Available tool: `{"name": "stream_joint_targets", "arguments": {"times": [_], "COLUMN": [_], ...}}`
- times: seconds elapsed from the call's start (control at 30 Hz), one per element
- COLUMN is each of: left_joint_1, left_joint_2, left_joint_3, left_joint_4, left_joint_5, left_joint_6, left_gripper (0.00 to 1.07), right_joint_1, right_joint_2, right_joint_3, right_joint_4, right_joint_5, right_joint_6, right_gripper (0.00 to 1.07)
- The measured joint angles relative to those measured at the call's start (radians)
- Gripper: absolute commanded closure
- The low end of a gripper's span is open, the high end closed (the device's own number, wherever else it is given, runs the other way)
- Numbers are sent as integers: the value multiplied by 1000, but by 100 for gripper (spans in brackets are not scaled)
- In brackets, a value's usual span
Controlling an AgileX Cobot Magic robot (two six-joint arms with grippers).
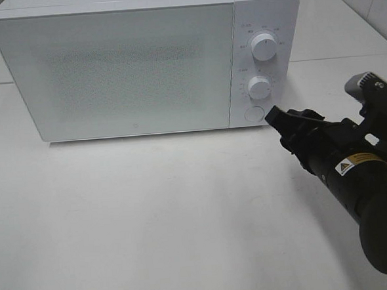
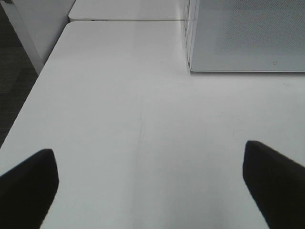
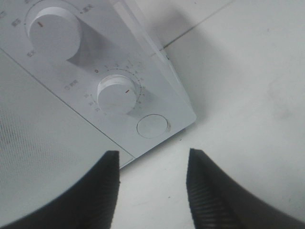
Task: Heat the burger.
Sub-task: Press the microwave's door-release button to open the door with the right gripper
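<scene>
The white counter (image 1: 152, 226) spread out nearest the camera. Over it hung the left hand (image 2: 147, 155), its fingers spread wide with nothing between them. The right hand (image 1: 275, 117) reached in from the right, fingers partly apart and gripping nothing, its tip near the round button (image 1: 253, 113) at the foot of the control panel (image 1: 287, 67). Above that button sat the lower knob (image 1: 259, 87), then the upper knob (image 1: 264, 46). The white microwave (image 1: 117, 71) stood shut at the back. The burger showed in no view
</scene>
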Motion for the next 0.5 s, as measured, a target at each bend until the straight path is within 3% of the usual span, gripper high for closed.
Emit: {"name": "stream_joint_targets", "arguments": {"times": [0.07, 0.17, 0.23, 0.5], "left_joint_1": [0, 0, 0, 0], "left_joint_2": [0, 0, 0, 0], "left_joint_3": [0, 0, 0, 0], "left_joint_4": [0, 0, 0, 0], "left_joint_5": [0, 0, 0, 0], "left_joint_6": [0, 0, 0, 0], "left_gripper": [9, 9, 9, 9], "right_joint_1": [0, 0, 0, 0], "right_joint_2": [0, 0, 0, 0], "right_joint_3": [0, 0, 0, 0], "right_joint_4": [0, 0, 0, 0], "right_joint_5": [14, 17, 28, 28], "right_joint_6": [246, 306, 507, 730], "right_gripper": [84, 87, 93, 107]}}
